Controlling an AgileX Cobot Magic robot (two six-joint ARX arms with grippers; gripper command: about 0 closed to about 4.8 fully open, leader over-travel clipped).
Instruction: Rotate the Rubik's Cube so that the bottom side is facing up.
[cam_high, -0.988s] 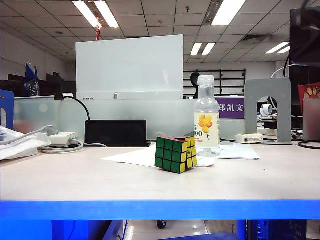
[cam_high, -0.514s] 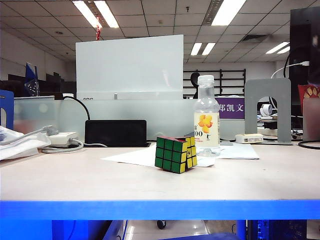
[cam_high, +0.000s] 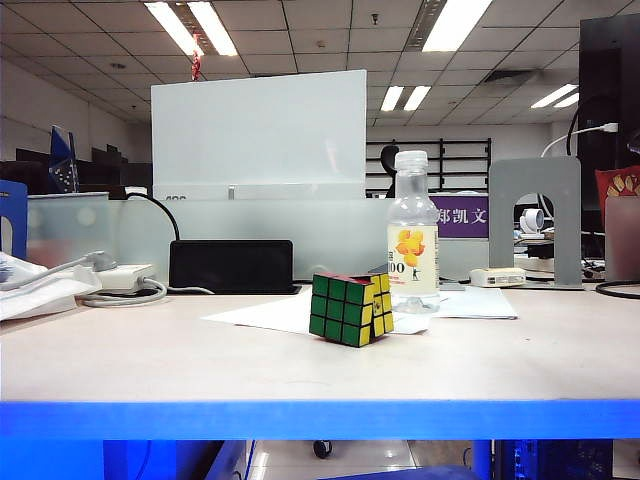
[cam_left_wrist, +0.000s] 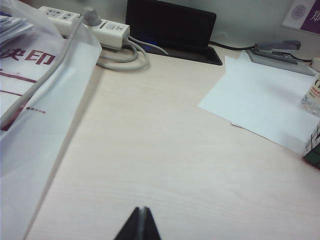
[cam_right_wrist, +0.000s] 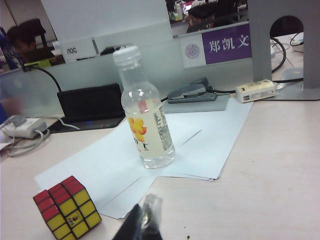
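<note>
The small black-framed Rubik's Cube (cam_high: 351, 308) sat on the pale wooden table (cam_high: 150, 360), on the edge of a white paper sheet (cam_high: 265, 312), just in front of and beside the clear plastic bottle with white cap and orange-fruit label (cam_high: 413, 236). Across the exterior frames the cube had not shifted: green face toward the camera, yellow face to its right, red on top, same as a second before. What changed was at the upper right of the exterior view, where a dark arm part had been visible earlier and was gone now.

Left gripper (cam_left_wrist: 140, 223) hovered over bare table, its dark fingertips pressed together with nothing between them, cube only a sliver at the frame edge (cam_left_wrist: 314, 145). Right gripper (cam_right_wrist: 141, 221) was likewise closed and empty, above the table near the paper, with the cube (cam_right_wrist: 67, 207) close by and the bottle (cam_right_wrist: 144, 116) behind.

Judgement: neither arm was touching the cube, so the flip looked either finished or not begun; the frames could not settle which.
</note>
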